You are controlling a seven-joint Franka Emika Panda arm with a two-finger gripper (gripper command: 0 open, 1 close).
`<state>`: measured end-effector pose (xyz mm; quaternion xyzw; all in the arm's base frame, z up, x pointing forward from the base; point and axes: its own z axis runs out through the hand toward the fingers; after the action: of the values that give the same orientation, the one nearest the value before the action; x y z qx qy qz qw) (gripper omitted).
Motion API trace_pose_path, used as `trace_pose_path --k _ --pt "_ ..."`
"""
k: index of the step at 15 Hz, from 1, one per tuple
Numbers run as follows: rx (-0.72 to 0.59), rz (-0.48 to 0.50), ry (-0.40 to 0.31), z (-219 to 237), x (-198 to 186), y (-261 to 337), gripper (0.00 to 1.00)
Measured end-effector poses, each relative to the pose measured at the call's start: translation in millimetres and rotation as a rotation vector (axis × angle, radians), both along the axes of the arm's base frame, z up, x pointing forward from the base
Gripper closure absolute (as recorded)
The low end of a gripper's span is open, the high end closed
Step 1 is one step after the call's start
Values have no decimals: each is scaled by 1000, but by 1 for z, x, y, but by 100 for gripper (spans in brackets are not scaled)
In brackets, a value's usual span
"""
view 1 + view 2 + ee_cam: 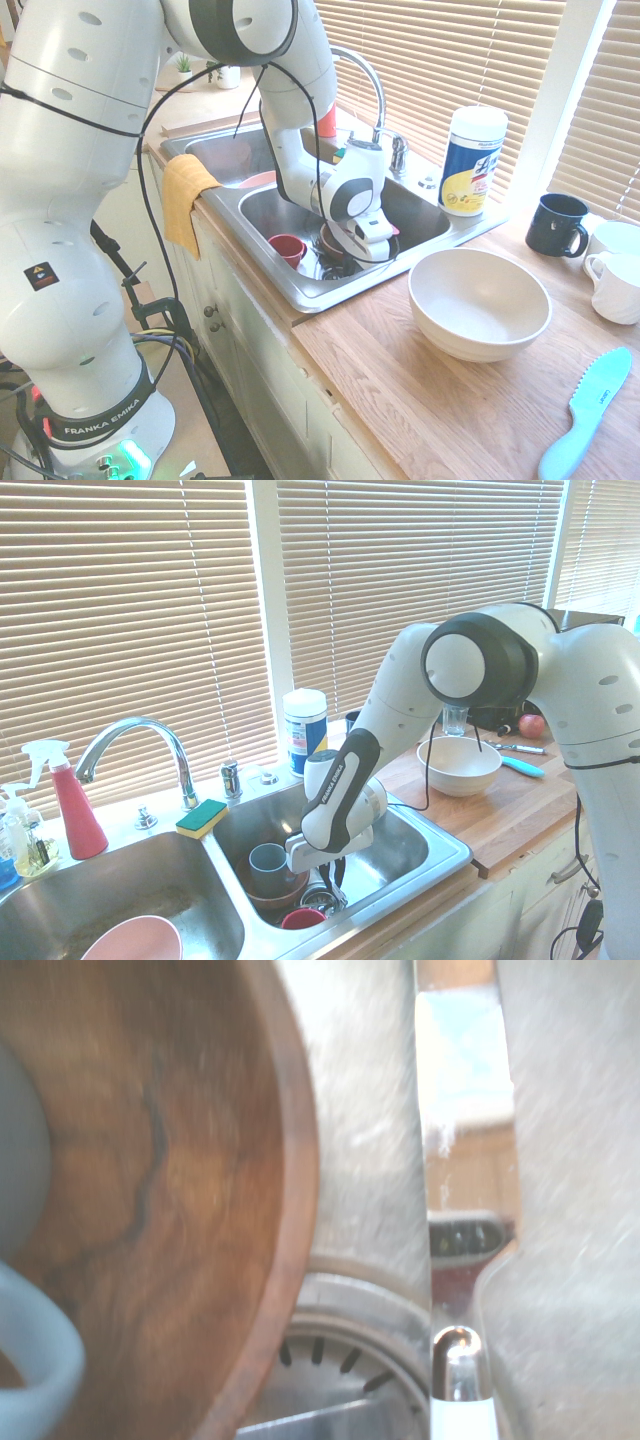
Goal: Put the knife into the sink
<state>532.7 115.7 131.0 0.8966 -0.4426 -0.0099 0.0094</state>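
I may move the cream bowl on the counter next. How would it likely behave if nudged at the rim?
The cream bowl looks rigid and probably ceramic, so fairly heavy and breakable. Its wide, upright stance on the wooden counter suggests it would slide rather than tip.

A: Quick count?
B: One sink (pixel 440 852), 2 basins. One faucet (pixel 140 738). Bowls: 3, cream (pixel 480 303), wood (pixel 170 1180), pink (pixel 132 942).
A: Cups?
B: Approx 5: red (pixel 288 248), grey (pixel 268 865), dark mug (pixel 557 224), two white mugs (pixel 615 285), though they're blown out. One teal knife (pixel 590 410).
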Motion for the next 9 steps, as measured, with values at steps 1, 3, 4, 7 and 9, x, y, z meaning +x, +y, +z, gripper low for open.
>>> trace_pose_path --k 1,3,4,7,9 --pt "-1 0 5 -3 -1 0 0" --pt "1 -2 7 -5 -1 1 0" --pt "1 -3 7 -5 -1 1 0" --pt "-1 -1 6 -5 -2 5 0" --pt "-1 1 -1 -1 -1 8 0"
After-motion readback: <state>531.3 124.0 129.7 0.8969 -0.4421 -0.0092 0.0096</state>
